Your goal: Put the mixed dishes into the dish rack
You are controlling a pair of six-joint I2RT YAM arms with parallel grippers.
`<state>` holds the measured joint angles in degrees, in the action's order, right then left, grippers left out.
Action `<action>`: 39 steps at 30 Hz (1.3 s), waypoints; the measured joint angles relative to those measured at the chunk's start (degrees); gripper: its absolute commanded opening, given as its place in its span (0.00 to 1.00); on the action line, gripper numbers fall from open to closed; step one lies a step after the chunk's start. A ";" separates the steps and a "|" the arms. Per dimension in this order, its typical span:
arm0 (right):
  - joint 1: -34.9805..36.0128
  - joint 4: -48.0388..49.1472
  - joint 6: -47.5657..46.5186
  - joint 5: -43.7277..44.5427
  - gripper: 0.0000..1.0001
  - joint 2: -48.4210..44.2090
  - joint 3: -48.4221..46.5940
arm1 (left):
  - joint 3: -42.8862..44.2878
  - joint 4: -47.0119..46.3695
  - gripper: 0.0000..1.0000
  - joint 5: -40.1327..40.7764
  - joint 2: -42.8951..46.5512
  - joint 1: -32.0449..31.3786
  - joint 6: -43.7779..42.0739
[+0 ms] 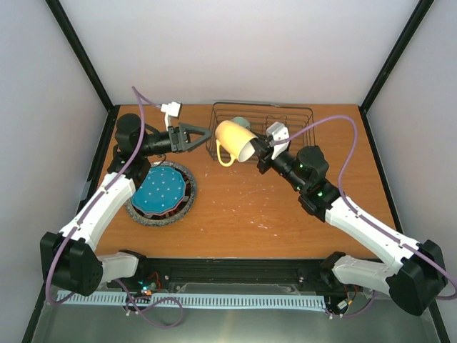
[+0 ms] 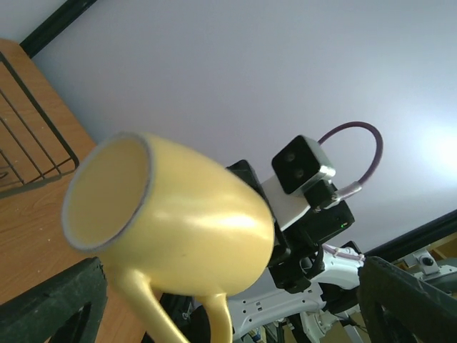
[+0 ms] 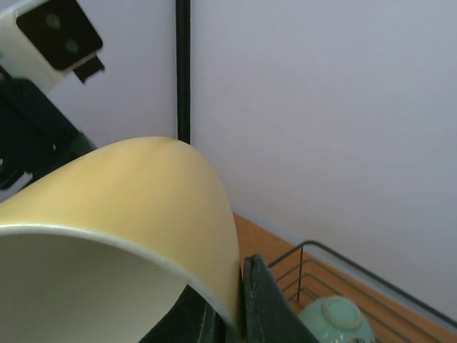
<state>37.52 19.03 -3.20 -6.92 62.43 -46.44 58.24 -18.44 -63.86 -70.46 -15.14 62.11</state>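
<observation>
The yellow mug (image 1: pixel 234 141) hangs on its side in the air at the front left corner of the black wire dish rack (image 1: pixel 293 118). My right gripper (image 1: pixel 258 153) is shut on its rim; one finger (image 3: pixel 265 304) presses the outer wall of the mug (image 3: pixel 121 200). My left gripper (image 1: pixel 203 136) is open just left of the mug, which fills the left wrist view (image 2: pixel 186 221) between the spread fingers (image 2: pixel 50 304). The pale green bowl (image 3: pixel 335 321) lies upside down in the rack. The teal white-dotted plate (image 1: pixel 163 188) tops a stack on the grey speckled plate (image 1: pixel 143 214); the other plates are hidden.
The plate stack sits on the wooden table (image 1: pixel 285 207) at the left, under my left arm. The rack stands against the back wall. Grey walls with black frame posts (image 1: pixel 86 57) close in the back and sides.
</observation>
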 measured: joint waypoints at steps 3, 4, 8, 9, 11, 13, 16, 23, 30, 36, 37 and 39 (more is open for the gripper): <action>0.00 2.78 -0.44 -0.15 0.03 1.27 -1.11 | 0.11 1.33 0.92 0.96 -0.02 -0.72 -0.28; 0.00 3.72 -0.50 -0.20 0.03 1.66 -1.42 | 0.11 1.99 0.90 1.42 -0.04 -1.05 -0.55; 0.00 6.32 -0.55 -0.44 0.03 3.26 -2.38 | 0.52 5.44 0.80 3.98 -0.87 -3.10 -2.89; 0.00 6.71 -0.52 -0.46 0.03 3.52 -2.51 | 0.52 6.08 0.76 4.55 -1.14 -3.61 -3.34; 0.00 7.37 -0.55 -0.57 0.03 3.98 -2.73 | 0.55 6.97 0.66 5.40 -1.73 -4.44 -4.00; 0.00 7.72 -0.63 -0.57 0.03 4.26 -2.93 | 0.57 7.58 0.58 5.99 -2.27 -5.01 -4.66; -0.17 7.80 -0.70 -0.28 0.03 4.33 -3.02 | 0.63 8.15 0.40 6.47 -2.51 -5.31 -5.11; -0.42 8.31 -5.44 0.02 0.03 4.87 -3.37 | 1.22 8.61 0.01 6.67 -2.78 -5.20 -0.17; -0.59 8.92 -5.79 0.00 0.10 5.68 -3.89 | 1.25 7.65 0.01 6.88 -2.97 -5.18 0.83; -0.46 8.66 -2.45 1.11 0.52 6.03 -5.35 | 4.22 11.17 0.01 8.41 -3.28 -5.29 -5.29; -0.37 8.68 -2.29 1.79 0.56 5.97 -5.68 | 5.22 12.28 0.00 8.66 -3.45 -5.31 -6.64; -0.35 8.66 -1.57 2.80 0.58 5.64 -5.88 | 7.67 14.69 0.01 9.38 -4.09 -5.35 -9.57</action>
<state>37.17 27.68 -4.78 -4.12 68.07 -52.31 65.91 -3.75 -54.48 -74.54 -20.49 52.53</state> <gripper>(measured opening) 0.539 0.110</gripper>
